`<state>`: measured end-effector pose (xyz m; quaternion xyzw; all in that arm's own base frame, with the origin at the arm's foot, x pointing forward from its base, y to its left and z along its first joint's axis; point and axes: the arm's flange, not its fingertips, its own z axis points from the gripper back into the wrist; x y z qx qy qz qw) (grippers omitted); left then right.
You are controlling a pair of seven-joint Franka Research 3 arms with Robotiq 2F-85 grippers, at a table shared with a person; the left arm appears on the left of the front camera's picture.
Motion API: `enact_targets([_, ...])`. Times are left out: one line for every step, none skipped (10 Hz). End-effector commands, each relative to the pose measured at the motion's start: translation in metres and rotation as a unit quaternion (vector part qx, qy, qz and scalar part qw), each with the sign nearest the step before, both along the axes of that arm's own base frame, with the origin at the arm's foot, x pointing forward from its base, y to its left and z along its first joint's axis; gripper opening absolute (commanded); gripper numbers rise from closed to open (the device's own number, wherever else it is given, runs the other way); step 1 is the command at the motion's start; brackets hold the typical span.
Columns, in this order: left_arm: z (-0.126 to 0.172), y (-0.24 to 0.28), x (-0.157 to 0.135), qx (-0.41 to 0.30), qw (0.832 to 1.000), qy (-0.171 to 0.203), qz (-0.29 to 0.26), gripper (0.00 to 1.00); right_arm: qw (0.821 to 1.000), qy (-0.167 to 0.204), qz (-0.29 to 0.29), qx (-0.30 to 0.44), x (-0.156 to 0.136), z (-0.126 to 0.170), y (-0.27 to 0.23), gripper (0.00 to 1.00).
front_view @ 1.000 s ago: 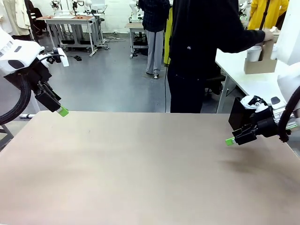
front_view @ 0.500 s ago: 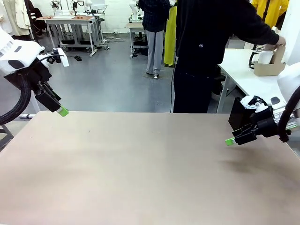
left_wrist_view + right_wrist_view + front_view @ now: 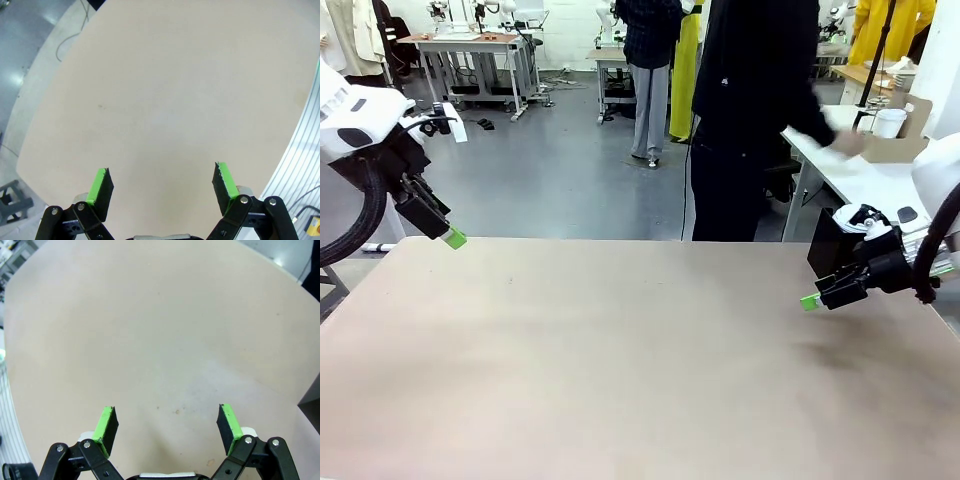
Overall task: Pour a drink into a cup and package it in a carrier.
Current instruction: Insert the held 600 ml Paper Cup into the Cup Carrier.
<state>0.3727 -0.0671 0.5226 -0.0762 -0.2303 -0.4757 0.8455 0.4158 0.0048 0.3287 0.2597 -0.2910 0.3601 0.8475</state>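
Observation:
The brown cardboard carrier point(image 3: 902, 148) stands on the white side table point(image 3: 865, 185) at the far right, with a white cup point(image 3: 890, 122) in it. A person in black point(image 3: 750, 110) stands beyond the table, one blurred hand point(image 3: 842, 140) just left of the carrier. No drink is in view. My left gripper point(image 3: 453, 238) hangs open over the table's far left corner, nothing between its pads point(image 3: 100, 185). My right gripper point(image 3: 809, 301) hovers open near the right edge, also with nothing between its pads point(image 3: 106, 424).
The beige table point(image 3: 620, 350) lies bare under both grippers. A black box point(image 3: 823, 243) stands at the right edge behind my right gripper. Other people and work tables are farther back.
The person has set the carrier with the cup down on the white side table and drawn the hand back from it. Neither arm has moved.

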Motion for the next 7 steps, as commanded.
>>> enact_targets([0.0027, 0.0, 0.0, -0.002, 1.0, 0.005, 0.003, 1.0, 1.0, -0.001, -0.004, -0.004, 0.0002, -0.0001, -0.0012, 1.0])
enact_targets([0.0027, 0.0, 0.0, -0.002, 1.0, 0.005, 0.003, 1.0, 1.0, -0.001, -0.004, -0.004, 0.0002, -0.0001, -0.0012, 1.0])
enact_targets([0.0027, 0.0, 0.0, -0.002, 1.0, 0.005, 0.003, 1.0, 1.0, -0.001, -0.004, -0.004, 0.0002, -0.0001, -0.0012, 1.0])
enact_targets([0.0027, 0.0, 0.0, -0.002, 1.0, 0.005, 0.003, 1.0, 1.0, -0.001, -0.004, -0.004, 0.0002, -0.0001, -0.0012, 1.0])
enact_targets([0.0027, 0.0, 0.0, -0.002, 1.0, 0.005, 0.003, 1.0, 1.0, -0.001, -0.004, -0.004, 0.0002, -0.0001, -0.0012, 1.0])
enact_targets([0.0027, 0.0, 0.0, -0.002, 1.0, 0.005, 0.003, 1.0, 1.0, -0.001, -0.004, -0.004, 0.0002, -0.0001, -0.0012, 1.0])
enact_targets([0.0027, 0.0, 0.0, -0.002, 1.0, 0.005, 0.003, 1.0, 1.0, -0.001, -0.004, -0.004, 0.0002, -0.0001, -0.0012, 1.0])
